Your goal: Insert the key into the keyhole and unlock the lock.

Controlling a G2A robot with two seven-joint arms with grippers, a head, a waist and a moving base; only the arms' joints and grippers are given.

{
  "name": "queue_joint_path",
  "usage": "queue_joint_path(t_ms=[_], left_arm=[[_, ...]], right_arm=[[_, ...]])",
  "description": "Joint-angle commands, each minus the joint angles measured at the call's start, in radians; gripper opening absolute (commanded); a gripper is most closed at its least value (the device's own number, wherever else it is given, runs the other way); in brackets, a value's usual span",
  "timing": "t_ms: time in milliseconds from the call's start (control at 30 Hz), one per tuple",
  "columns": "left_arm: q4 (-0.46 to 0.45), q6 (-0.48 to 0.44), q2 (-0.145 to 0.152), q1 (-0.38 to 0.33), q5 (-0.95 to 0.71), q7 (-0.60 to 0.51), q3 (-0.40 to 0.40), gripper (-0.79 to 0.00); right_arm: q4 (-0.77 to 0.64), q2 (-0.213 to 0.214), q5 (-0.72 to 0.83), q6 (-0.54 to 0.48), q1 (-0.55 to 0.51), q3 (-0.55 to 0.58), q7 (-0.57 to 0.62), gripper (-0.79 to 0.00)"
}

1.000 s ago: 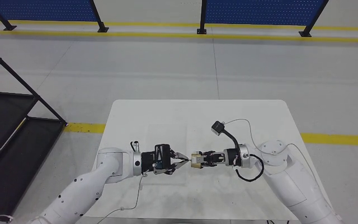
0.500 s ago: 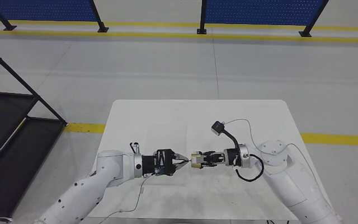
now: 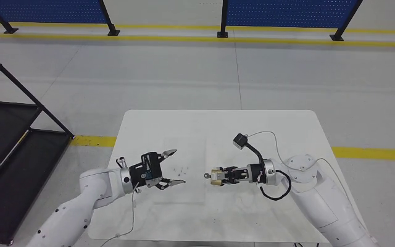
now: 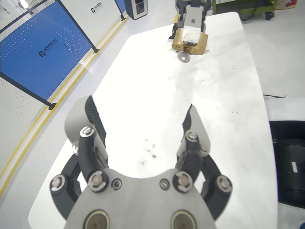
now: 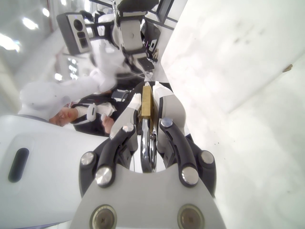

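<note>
Status, all positions given off the lock. The white table lies under the lock; the lock hangs above the table's near half, about mid-width, and it doesn't touch the surface. Left gripper is well apart from the lock, out on the side that the keyhole end faces. Its fingers are spread wide with nothing between them, the black ribbed pads are bare, and it points roughly toward the lock. Right gripper is on the lock itself: its two white-wrapped fingers press on the flat faces of the brass body from both sides, so it's clamped on the lock, with the keyhole end sticking out past the fingertips toward the left gripper. The lock is level, long axis in line with the right forearm. The chrome shackle runs back from the lock body between the right fingers toward the palm; from my wrist feed I can't tell if it's latched or popped. The key is seated in the lock's keyhole, round silver head poking out of the end face, and neither gripper touches it. There are a few dark specks on the table, far from the lock and just beneath the left gripper.
</note>
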Motion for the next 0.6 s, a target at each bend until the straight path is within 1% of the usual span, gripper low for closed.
queue_joint_path(t_ms=[0, 233, 333, 533, 567], left_arm=[[0.009, -0.014, 0.002, 0.034, -0.04, 0.017, -0.038, 0.0], [0.01, -0.017, 0.003, 0.038, -0.046, 0.017, -0.043, 0.0], [0.01, -0.017, 0.003, 0.038, -0.046, 0.017, -0.043, 0.0], [0.01, -0.017, 0.003, 0.038, -0.046, 0.017, -0.043, 0.0], [0.01, -0.017, 0.003, 0.038, -0.046, 0.017, -0.043, 0.0]], right_arm=[[0.0, 0.0, 0.0, 0.0, 0.0, 0.0, 0.0, -0.785], [-0.001, 0.0, -0.009, 0.003, 0.0, 0.0, -0.005, -0.785], [-0.018, 0.008, -0.172, 0.08, 0.006, -0.01, -0.027, -0.785], [-0.004, 0.021, -0.382, 0.215, 0.02, -0.029, -0.004, -0.785], [0.002, 0.021, -0.387, 0.225, 0.021, -0.033, -0.001, -0.785]])
